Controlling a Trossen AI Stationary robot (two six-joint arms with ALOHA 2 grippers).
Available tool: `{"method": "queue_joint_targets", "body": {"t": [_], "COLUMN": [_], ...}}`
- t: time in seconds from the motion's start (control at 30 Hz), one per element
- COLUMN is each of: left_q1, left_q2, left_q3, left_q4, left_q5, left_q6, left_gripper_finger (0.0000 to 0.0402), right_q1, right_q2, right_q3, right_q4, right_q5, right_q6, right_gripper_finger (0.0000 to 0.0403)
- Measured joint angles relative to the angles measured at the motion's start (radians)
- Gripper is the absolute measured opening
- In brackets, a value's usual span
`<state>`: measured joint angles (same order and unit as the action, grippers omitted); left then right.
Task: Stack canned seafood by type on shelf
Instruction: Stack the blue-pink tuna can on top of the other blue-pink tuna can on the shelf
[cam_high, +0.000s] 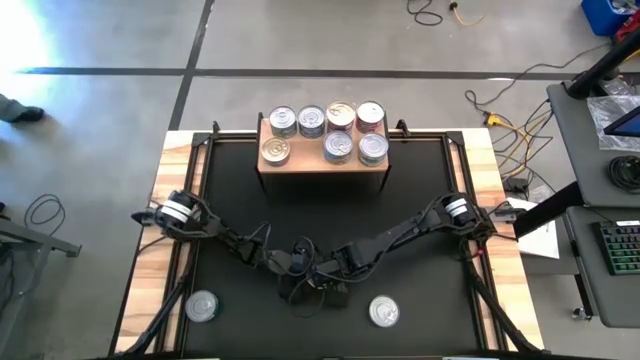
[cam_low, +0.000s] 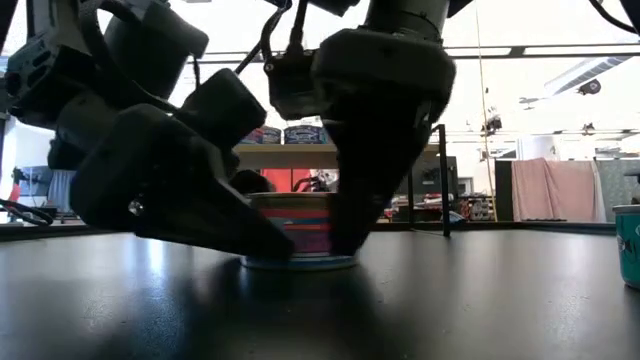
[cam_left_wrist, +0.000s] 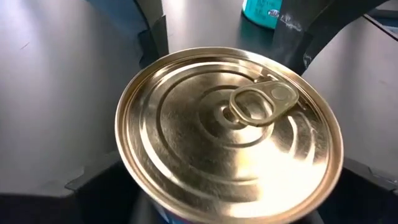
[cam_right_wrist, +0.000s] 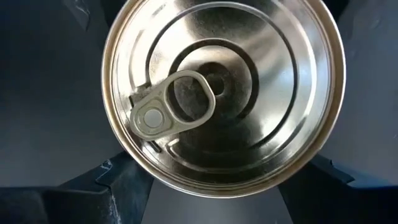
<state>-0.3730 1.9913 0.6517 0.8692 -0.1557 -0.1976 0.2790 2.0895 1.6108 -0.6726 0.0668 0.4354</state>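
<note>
Straight down from above over the whole worktop (cam_high: 170, 200). Level across at mat height, very near one tin (cam_low: 300, 232). From each wrist, close over that same gold-lidded tin's lid; shared by all three near views.

A light-wood tabletop (cam_high: 170, 190) carries a large black mat (cam_high: 420, 200) that covers most of it. At the mat's far edge stands the shelf (cam_high: 322, 167), a low wood board bearing seven cans (cam_high: 327, 132) in two rows. On the mat near the front edge lie two silver-lidded cans, one toward the left corner (cam_high: 202, 306) and one right of centre (cam_high: 384, 311). A gold-lidded can (cam_left_wrist: 229, 130) sits between them on the mat.
</note>
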Motion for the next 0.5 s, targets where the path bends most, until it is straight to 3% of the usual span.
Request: {"method": "queue_joint_targets", "body": {"t": [0.27,0.5], "left_q1": [-0.008,-0.01], "left_q2": [0.089,0.007], "left_q3": [0.046,-0.002], "left_q4": [0.142,0.058], "left_q5": [-0.04,-0.027], "left_q6": [-0.003,-0.127], "left_gripper_finger": [0.0392,0.0381], "right_q1": [0.001,-0.001], "right_q2": [-0.002,-0.006], "right_q3": [0.0,0.007], "right_q4": [-0.062,-0.053], "right_q5": [0.001,-0.041], "right_q6": [-0.033,-0.039], "right_gripper_finger": [0.0308,0.0314]}}
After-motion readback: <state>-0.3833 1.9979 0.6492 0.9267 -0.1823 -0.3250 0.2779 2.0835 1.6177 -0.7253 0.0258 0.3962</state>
